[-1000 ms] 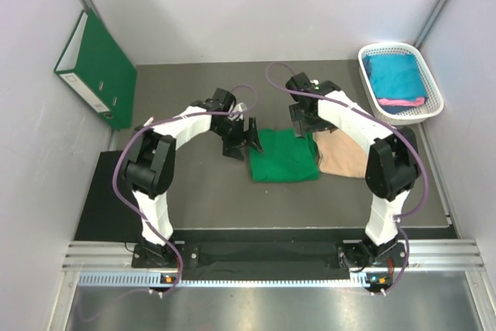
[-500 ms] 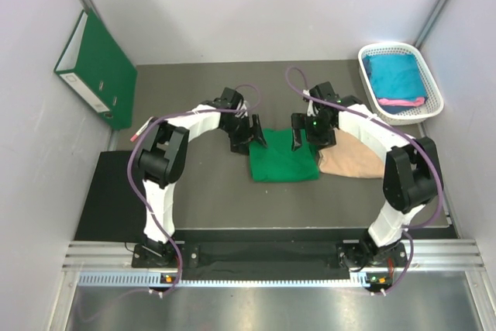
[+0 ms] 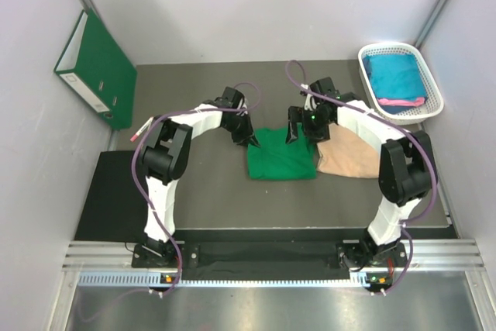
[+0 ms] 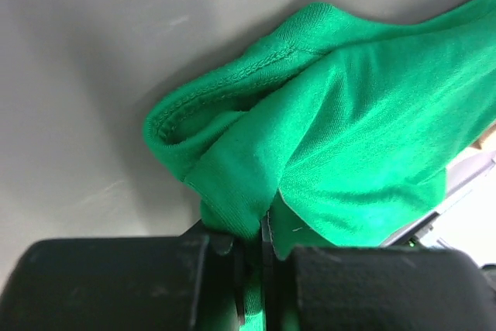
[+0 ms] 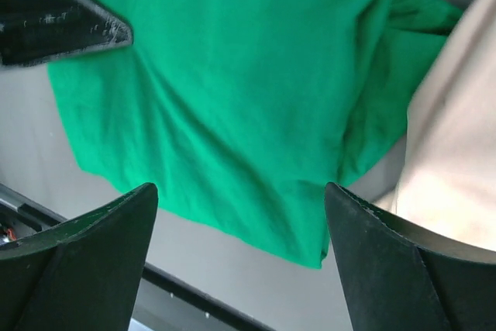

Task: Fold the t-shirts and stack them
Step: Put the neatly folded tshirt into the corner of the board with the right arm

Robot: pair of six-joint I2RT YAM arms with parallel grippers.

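A bright green t-shirt [image 3: 281, 154] lies folded in a rough square at the table's middle. My left gripper [image 3: 252, 142] is at its far left corner, shut on a bunched fold of the green cloth [image 4: 349, 137], which is pinched between the jaws [image 4: 263, 246]. My right gripper [image 3: 296, 131] hovers open over the shirt's far right corner. The green cloth [image 5: 232, 98] shows in the wide gap between its fingertips [image 5: 240, 190] with nothing held. A teal t-shirt [image 3: 395, 75] and a pink one [image 3: 403, 101] lie in the white basket.
A beige cloth [image 3: 349, 153] lies against the green shirt's right edge, also in the right wrist view [image 5: 457, 129]. The white basket [image 3: 428, 75] stands far right. A dark green binder [image 3: 97, 67] leans on the left wall. A black mat [image 3: 108, 199] covers the near left.
My left gripper moved right to the green shirt's corner and closed on it. The right gripper swung in over the shirt's far right corner and stayed open.
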